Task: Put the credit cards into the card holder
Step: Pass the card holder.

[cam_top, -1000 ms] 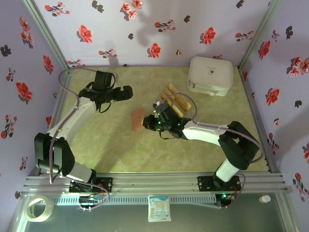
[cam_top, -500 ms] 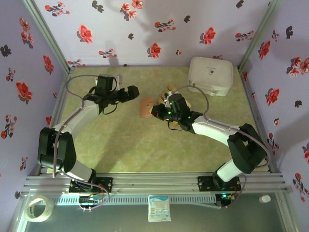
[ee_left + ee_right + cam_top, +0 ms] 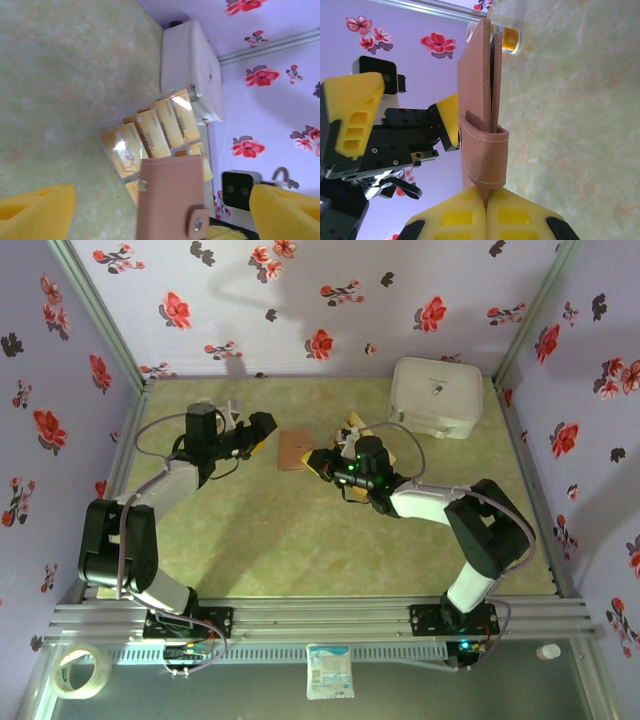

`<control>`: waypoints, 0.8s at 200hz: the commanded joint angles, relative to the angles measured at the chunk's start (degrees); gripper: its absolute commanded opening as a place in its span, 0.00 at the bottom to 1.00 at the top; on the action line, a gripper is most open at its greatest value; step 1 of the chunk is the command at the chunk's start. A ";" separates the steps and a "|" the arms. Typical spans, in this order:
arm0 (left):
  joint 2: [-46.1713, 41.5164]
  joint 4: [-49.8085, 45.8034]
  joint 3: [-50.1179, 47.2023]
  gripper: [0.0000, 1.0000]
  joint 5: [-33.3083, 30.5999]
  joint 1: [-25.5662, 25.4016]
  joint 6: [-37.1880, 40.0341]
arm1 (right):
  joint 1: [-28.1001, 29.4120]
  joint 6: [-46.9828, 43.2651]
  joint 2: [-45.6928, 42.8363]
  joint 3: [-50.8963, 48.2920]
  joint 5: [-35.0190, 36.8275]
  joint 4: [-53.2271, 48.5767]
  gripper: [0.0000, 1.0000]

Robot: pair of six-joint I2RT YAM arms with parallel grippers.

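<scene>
The small flat reddish-brown leather folding card holder (image 3: 294,450) hangs clear of the mottled green table (image 3: 300,560), over its far middle part. It is held roughly flat with its two leaves nearly closed and a stitched strap (image 3: 483,146) wrapped round them. The right tool (image 3: 486,202) is clenched on the holder's edge, its yellow pads (image 3: 517,217) pressed together on the leather. On the holder's other side, toward the table's left edge, the left tool (image 3: 263,436) is released. Its yellow fingers (image 3: 37,211) are spread wide, and in the left wrist view the holder sits in the gap between them, touching neither. Behind the holder, toward the table's far right, the flat tan-orange rectangular credit cards (image 3: 152,131) with paler markings lie side by side in a slanted row on the table, overlapping a little; the holder hides part of the row in that view. Just beyond the cards, near the far right corner of the table, rests a big white rounded plastic box (image 3: 435,397), lying flat and apart from both tools.
</scene>
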 commanded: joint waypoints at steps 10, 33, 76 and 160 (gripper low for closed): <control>1.27 3.64 -0.60 0.85 2.74 0.33 -1.44 | -0.16 4.35 1.14 1.44 -2.19 7.85 0.00; 2.56 5.29 -0.77 0.82 2.89 0.32 -2.23 | 0.00 4.32 1.10 1.67 -2.27 7.72 0.00; 5.66 11.09 -0.61 0.71 4.48 0.28 -6.30 | 0.58 4.26 1.55 1.93 -2.70 7.60 0.00; 6.98 15.47 -1.25 0.39 5.64 -0.81 -9.15 | 1.42 4.92 3.74 2.72 -2.92 8.81 0.00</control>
